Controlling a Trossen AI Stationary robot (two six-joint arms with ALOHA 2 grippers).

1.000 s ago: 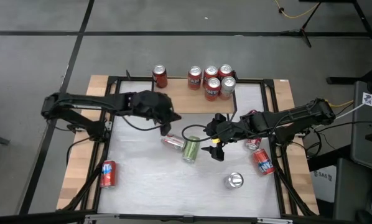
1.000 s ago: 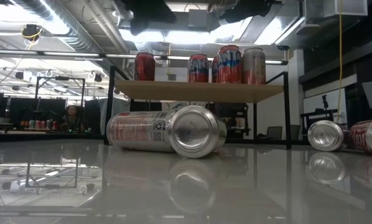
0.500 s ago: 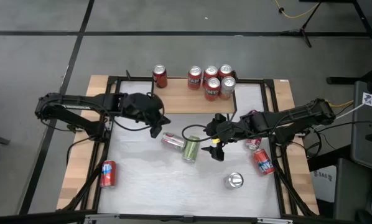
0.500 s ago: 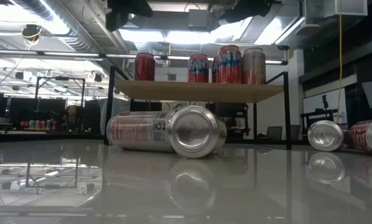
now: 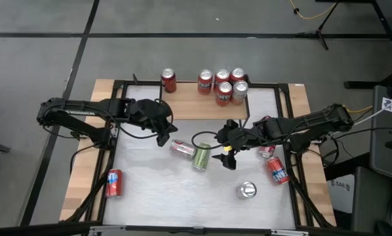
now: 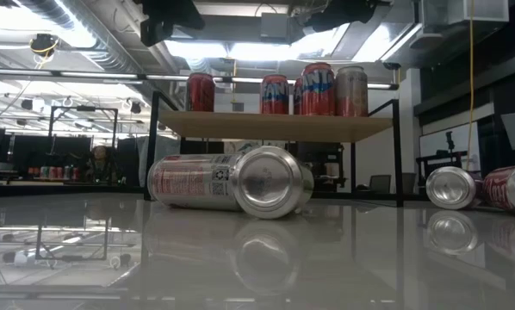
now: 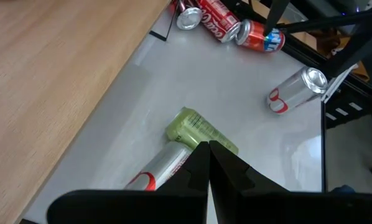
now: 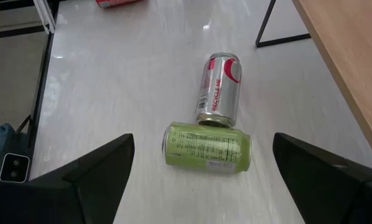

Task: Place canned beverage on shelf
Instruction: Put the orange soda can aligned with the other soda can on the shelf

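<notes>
right pincer (image 5: 224, 156) open, empty, beside green can (image 5: 201, 157); left pincer (image 5: 163, 139) closed, empty, near silver can (image 5: 181, 149).

A: We note the low view is backlit. Bright ceiling lights (image 6: 266, 47) glare behind the shelf (image 6: 275, 127), so its underside and legs read dark.

B: Agreed. We see the glossy table (image 6: 85, 258) mirroring those lights and the lying silver can (image 6: 232, 182).

A: From above, we find even, soft light; the table (image 5: 156, 190) shows a pale sheen, with faint shadows.

B: In the wrist views, we log the near fingers (image 8: 99, 171) as dark and soft-edged.
</notes>
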